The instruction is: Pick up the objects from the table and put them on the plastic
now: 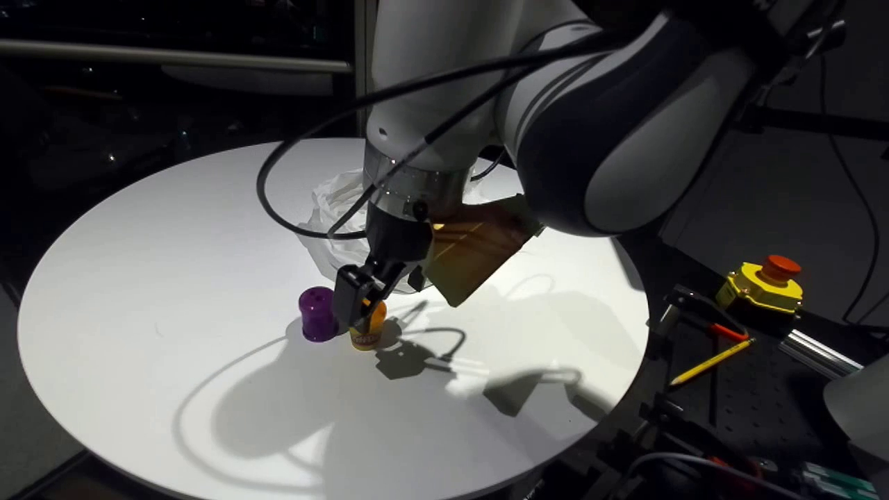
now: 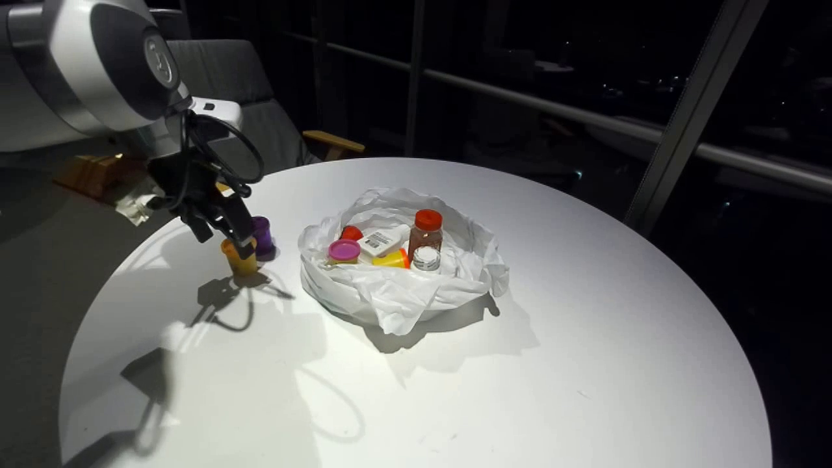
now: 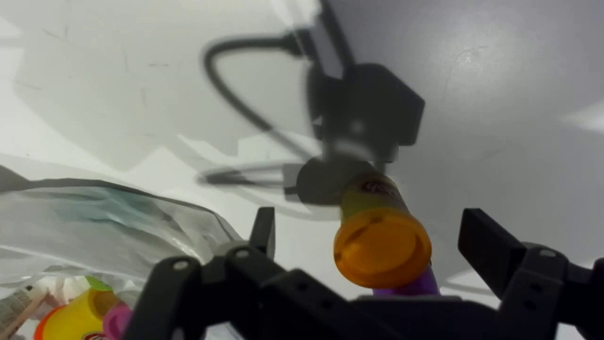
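The gripper [image 3: 370, 234] is spread wide and empty, perhaps to hug the orange jar [image 3: 382, 248]. That and the purple jar [image 1: 317, 314] stand on the counter [image 2: 604, 292]; the plastic [image 2: 416, 292] curls up, maybe keeping other jars [image 2: 390, 259] in.

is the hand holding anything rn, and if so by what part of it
Nothing is held: the hand is open, and in the wrist view the orange-lidded jar shows between its jaws with a gap on each side.
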Controlling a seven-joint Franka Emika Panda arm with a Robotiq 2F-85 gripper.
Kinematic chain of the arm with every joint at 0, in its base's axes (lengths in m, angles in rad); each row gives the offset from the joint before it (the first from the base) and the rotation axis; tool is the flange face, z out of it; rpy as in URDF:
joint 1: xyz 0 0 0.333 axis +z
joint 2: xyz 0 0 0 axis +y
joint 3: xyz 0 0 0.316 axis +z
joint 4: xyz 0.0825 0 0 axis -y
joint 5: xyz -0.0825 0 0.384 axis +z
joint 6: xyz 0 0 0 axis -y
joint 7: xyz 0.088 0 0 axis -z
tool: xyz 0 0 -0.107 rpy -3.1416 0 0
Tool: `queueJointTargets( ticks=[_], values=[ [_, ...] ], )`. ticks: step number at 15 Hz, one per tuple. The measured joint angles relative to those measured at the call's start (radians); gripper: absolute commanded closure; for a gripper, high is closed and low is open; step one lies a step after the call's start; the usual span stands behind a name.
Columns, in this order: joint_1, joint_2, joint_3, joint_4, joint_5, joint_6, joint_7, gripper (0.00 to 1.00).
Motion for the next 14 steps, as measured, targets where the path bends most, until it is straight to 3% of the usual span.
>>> queueJointTargets(
  ticks=[4,5,11,14],
  values=[
    [-0.003,0.070,-0.001,0.028,-0.056,0.083,-0.080,0.00],
    [-0.003,0.084,-0.002,0.037,-0.062,0.094,-0.090,0.19],
    [-0.002,0.125,-0.025,0.078,-0.070,0.102,-0.138,0.66],
    [-0.001,0.125,-0.048,0.079,-0.075,0.107,-0.145,0.76]
  ],
)
